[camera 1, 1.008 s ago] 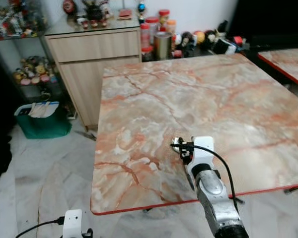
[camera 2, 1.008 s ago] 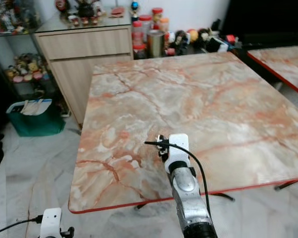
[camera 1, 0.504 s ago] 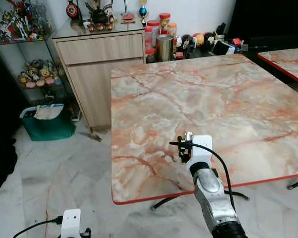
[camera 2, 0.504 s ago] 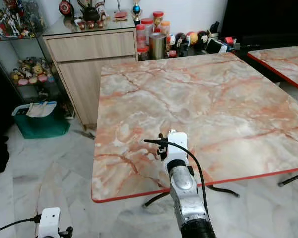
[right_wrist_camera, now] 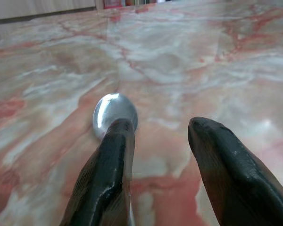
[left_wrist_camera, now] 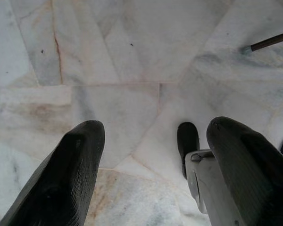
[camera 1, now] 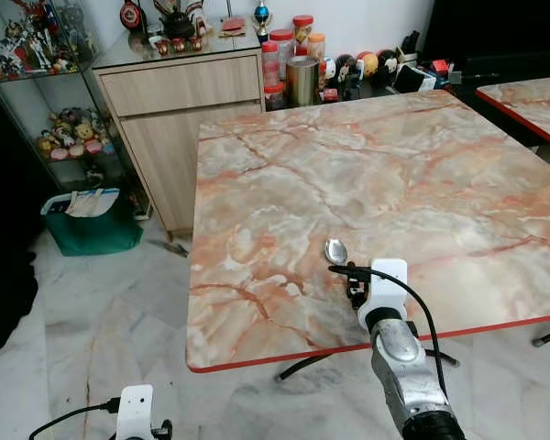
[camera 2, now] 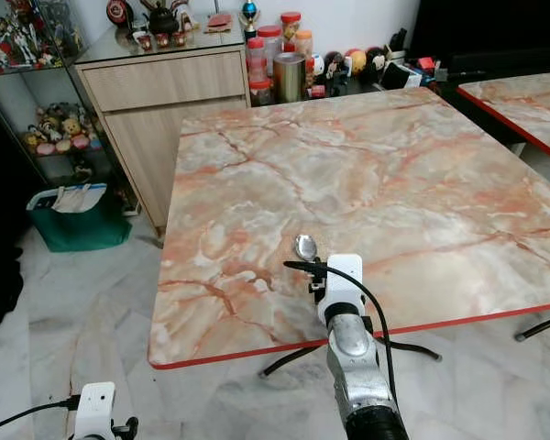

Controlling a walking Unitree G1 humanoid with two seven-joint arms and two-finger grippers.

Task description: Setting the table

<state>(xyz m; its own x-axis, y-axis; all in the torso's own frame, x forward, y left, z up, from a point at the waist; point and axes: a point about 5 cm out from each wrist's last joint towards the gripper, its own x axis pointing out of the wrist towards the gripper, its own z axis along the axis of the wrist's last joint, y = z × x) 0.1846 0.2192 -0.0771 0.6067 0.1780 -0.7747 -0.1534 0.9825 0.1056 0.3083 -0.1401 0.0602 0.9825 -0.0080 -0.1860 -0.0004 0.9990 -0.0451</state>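
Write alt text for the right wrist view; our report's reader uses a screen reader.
A silver spoon lies on a pink-veined marble table, its bowl showing just past one of the right gripper's two open black fingers.

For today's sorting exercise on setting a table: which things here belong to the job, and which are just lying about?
Job:
spoon
marble table
right gripper, open over the spoon

Lying about:
wooden cabinet
red-lidded jars
green basket
left gripper, hanging idle above the floor

1 spoon (camera 1: 335, 250), 2 marble tables (camera 1: 367, 174), 1 wooden cabinet (camera 1: 179, 110), 1 green bin (camera 1: 92, 225)
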